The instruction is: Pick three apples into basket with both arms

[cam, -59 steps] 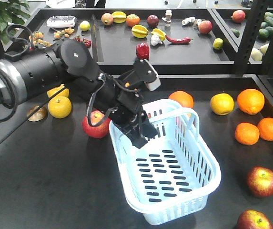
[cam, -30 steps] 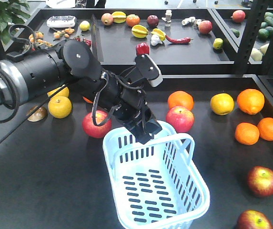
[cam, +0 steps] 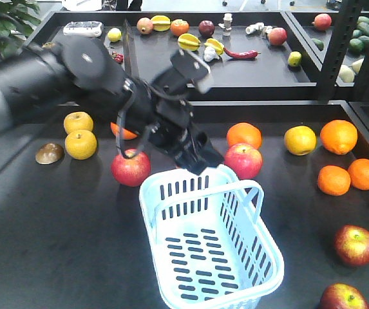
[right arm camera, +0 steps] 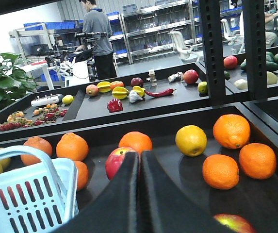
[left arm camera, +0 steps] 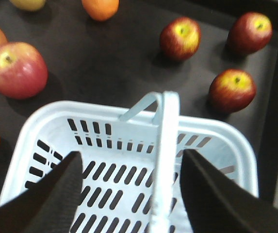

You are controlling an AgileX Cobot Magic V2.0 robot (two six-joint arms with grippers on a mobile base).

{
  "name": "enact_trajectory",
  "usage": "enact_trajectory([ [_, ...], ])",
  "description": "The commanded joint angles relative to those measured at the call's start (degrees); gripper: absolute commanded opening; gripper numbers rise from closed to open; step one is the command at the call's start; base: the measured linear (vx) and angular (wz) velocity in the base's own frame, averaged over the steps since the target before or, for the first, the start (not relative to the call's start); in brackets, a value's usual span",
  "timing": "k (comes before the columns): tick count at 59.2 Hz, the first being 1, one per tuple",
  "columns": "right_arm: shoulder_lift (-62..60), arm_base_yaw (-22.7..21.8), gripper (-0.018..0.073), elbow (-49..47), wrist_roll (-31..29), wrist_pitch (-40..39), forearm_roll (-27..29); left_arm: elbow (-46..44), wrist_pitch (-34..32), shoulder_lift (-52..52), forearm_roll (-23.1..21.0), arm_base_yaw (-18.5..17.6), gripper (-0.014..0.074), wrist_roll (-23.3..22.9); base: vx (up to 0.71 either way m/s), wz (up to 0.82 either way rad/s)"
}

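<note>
The pale blue basket stands empty on the dark table. My left gripper hovers open just over its far rim. In the left wrist view the basket fills the lower part and its raised handle runs between the open left gripper fingers. Three dark-red apples lie beyond it; two show at the front right. My right gripper is shut and empty, low over the table, with a red apple just behind its tips.
A red apple lies left of the basket and another behind it. Oranges and a yellow fruit lie at the right, yellow apples at the left. A raised tray edge and black posts stand behind.
The basket slid toward the front left a second ago and has since stood still. My left gripper has drawn up and back off the basket's far rim.
</note>
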Motion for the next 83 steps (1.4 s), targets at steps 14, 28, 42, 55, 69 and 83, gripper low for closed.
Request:
enact_trajectory([
  [14,-0.67,-0.32,-0.0009,0.81,-0.21,-4.07,-0.7,-1.89,15.03,-17.15,-2.69,-0.21,0.0001,-6.1,0.0,0.0],
  [28,-0.67,-0.32,-0.0009,0.81,-0.21,-4.07,-0.7,6.02,18.21,-26.29,-1.0,-0.21,-0.0008,-12.06,0.0,0.0],
  [42,-0.67,-0.32,-0.0009,0.81,-0.21,-4.07,-0.7,28.57,9.98,-38.14,-1.21,-0.21,-0.0008,-11.83,0.0,0.0],
  [55,-0.67,-0.32,-0.0009,0.81,-0.21,-4.07,-0.7,54.24,-9.57,-51.6,-3.17,-0.21,-0.0008,-11.69,0.0,0.0],
  [69,-0.67,-0.32,-0.0009,0.81,-0.21,-4.07,-0.7,72.05,-19.58,-65.69,-9.9,-0.21,-0.0008,-11.69,0.0,0.0],
  [83,-0.67,-0.32,-0.0009,0.81,0.11,-4.07,-0.55,73.89,-24.5,-71.67,-10.46,-0.21,-0.0008,-11.76,0.0,0.0],
])
